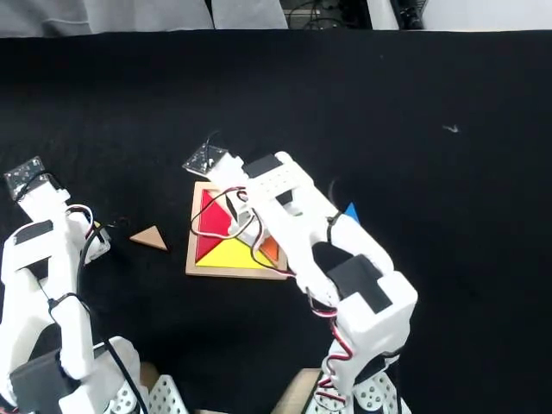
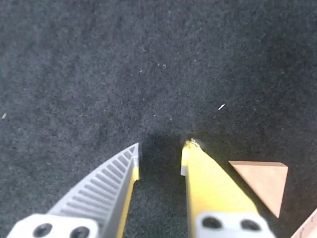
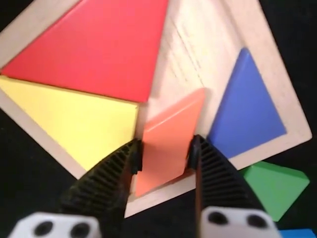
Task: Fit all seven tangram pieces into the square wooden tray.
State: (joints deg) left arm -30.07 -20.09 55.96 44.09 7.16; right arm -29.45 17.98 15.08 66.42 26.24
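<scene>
The square wooden tray (image 1: 192, 252) holds a red triangle (image 3: 99, 44), a yellow triangle (image 3: 74, 121) and a blue triangle (image 3: 245, 106). My right gripper (image 3: 164, 148) is shut on an orange parallelogram (image 3: 171, 134) that lies tilted in the tray, its near end over the rim (image 3: 277, 74). In the high view the right arm covers the tray's right half, with the orange piece (image 1: 270, 250) just showing. A tan triangle (image 1: 150, 237) lies on the cloth left of the tray. My left gripper (image 2: 161, 148) stands open with nothing in it, just beside that tan triangle (image 2: 262, 183).
A green triangle (image 3: 272, 186) lies on the cloth just outside the tray's rim, with a blue piece (image 3: 297, 233) beside it. In the high view a blue piece (image 1: 351, 211) peeks out right of the right arm. Black cloth stretches across the far and right side.
</scene>
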